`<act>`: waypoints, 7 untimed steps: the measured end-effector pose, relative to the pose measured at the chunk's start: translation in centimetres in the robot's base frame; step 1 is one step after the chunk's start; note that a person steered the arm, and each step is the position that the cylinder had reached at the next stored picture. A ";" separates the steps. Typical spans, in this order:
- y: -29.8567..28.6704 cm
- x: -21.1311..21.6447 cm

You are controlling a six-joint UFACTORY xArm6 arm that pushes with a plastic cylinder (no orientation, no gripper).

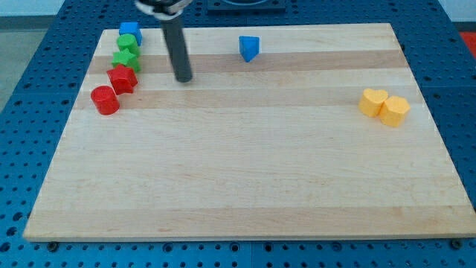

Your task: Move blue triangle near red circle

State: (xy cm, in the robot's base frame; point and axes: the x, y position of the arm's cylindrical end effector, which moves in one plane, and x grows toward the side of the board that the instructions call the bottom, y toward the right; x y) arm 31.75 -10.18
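standing upright, my tip point(183, 78) between blue triangle point(249, 48) and red circle point(105, 100).

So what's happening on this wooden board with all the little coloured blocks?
A robot arm is using a dark rod to push blocks across the wooden board. My tip rests on the board between the blue triangle to the view's right and a cluster at the view's left, touching neither. The job is sliding that triangle over to the red circle, at the cluster's lower end. Two yellow blocks sit far right.
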 end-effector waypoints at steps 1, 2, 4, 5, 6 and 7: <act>0.5 -6.3; 4.4 -10.7; 14.5 -9.4; 13.7 -9.0; 10.6 -7.5; 7.1 -5.5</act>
State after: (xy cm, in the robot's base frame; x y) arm 26.26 -3.07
